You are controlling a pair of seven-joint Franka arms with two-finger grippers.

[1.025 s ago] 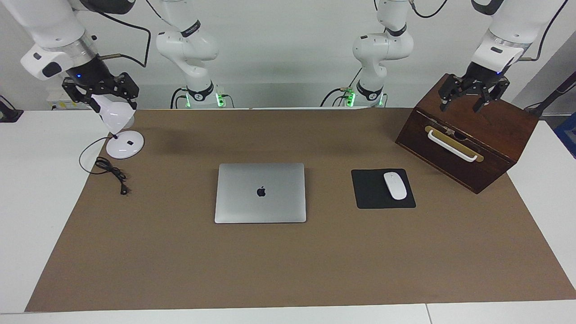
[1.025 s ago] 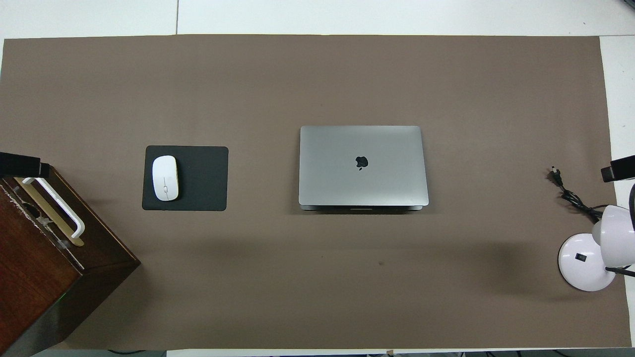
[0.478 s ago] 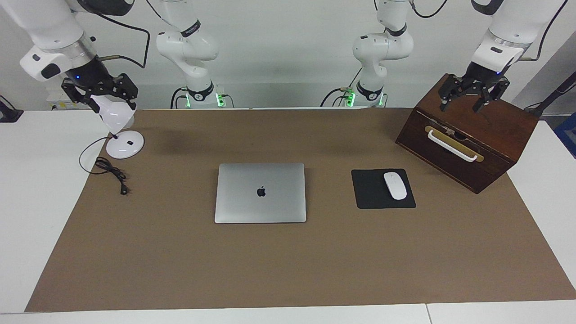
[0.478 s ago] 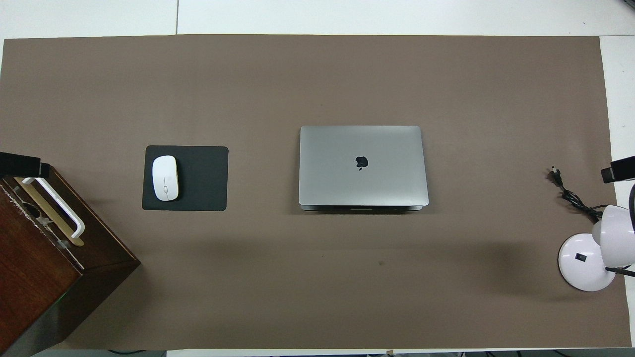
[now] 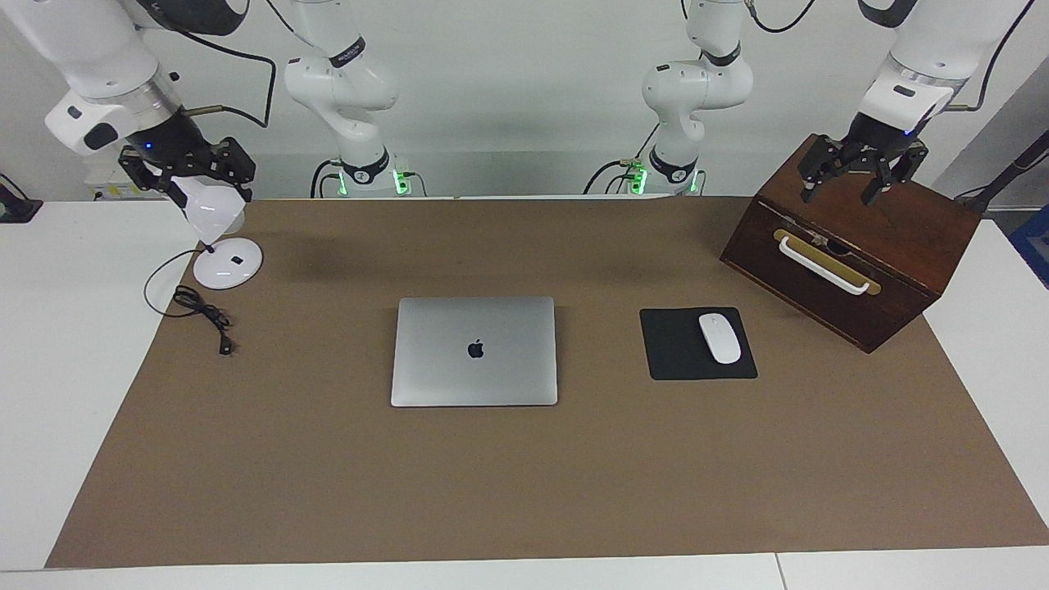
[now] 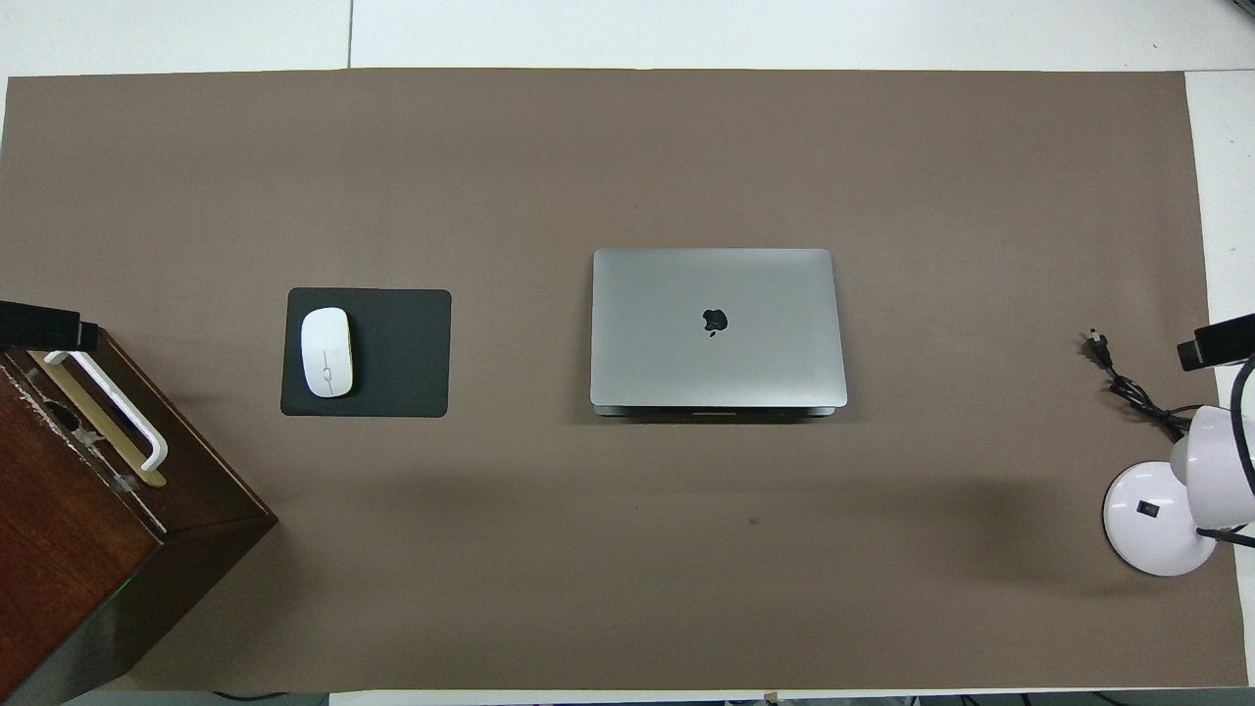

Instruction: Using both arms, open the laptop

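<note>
Silver-grey and shut flat, the laptop (image 5: pixel 474 351) lies in the middle of the brown mat (image 5: pixel 524 492) that covers most of the white table (image 5: pixel 65 393), its lid up with the dark logo showing and about midway between the 2 long edges. Neither gripper touches it. The right gripper (image 5: pixel 190 168) hangs in the air over the white desk lamp (image 5: pixel 217 238), at the corner of the mat at the right arm's end and on the robots' edge; its fingers are spread apart. The lamp's round base stands on the mat and its black cord (image 5: pixel 201 311) trails in a loose coil toward the edge of the table away from the robots. The left gripper (image 5: pixel 848 182) hangs over the top of the dark wooden box (image 5: pixel 852 246), which stands skewed at the corner of the mat at the left arm's end, on the robots' edge; its 2 fingers are spread apart and point down, holding nothing. The box carries a white handle on a brass plate on its front. Between the box and the laptop lies a black mouse pad (image 5: pixel 680 348) with a white mouse (image 5: pixel 719 338) on it, well apart from the laptop.
</note>
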